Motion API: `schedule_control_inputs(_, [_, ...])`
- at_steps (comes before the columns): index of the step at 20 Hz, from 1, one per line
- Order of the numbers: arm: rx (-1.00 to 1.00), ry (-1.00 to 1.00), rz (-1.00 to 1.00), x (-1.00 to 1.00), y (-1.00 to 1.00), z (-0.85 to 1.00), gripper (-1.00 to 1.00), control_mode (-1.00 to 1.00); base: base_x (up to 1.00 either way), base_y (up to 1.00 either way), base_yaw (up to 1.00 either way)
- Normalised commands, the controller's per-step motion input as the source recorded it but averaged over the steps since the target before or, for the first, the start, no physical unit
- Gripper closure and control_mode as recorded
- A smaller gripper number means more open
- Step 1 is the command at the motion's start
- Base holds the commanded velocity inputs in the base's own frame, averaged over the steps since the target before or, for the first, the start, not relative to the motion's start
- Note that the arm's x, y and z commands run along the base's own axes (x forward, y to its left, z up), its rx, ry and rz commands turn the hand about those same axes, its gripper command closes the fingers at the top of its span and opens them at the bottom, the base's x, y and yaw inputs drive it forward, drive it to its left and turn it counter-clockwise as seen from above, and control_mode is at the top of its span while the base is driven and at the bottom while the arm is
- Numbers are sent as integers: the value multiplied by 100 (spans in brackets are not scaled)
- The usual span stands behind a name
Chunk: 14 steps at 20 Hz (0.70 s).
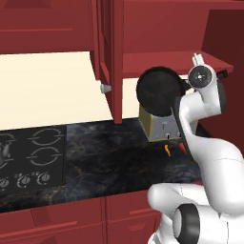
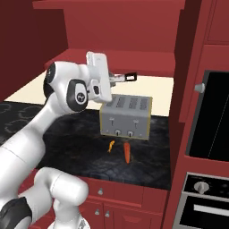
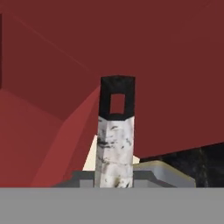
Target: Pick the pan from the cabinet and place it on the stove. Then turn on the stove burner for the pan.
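Note:
The black pan [image 1: 158,90] hangs tilted on edge, its round face toward the left base view, just below the open cabinet [image 1: 162,59] and above a toaster. My gripper [image 2: 112,79] is shut on the pan's handle [image 3: 115,140], whose dark tip with a hole [image 2: 129,77] sticks out past the fingers. In the right base view the hand and arm hide the pan's bowl. The stove [image 1: 33,155] lies low at the left, with its ring burners and a row of knobs [image 1: 24,180] along its front.
A grey four-slot toaster [image 2: 126,116] stands on the dark marbled counter [image 1: 109,157] right under the pan. A carrot [image 2: 127,153] and a small orange piece [image 2: 111,146] lie in front of it. The open cabinet door [image 1: 108,57] hangs left of the pan. A wall oven [image 2: 210,116] stands at the right.

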Motion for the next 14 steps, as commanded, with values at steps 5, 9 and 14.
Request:
schedule_control_inputs(5, [0,0,0,-37,3,-18,100,-100,0,0,0])
schedule_control_inputs(9, [0,0,0,-39,1,-18,100,-100,0,0,0])
schedule_control_inputs(14, [0,1,1,-39,12,-17,100,-100,0,0,0])
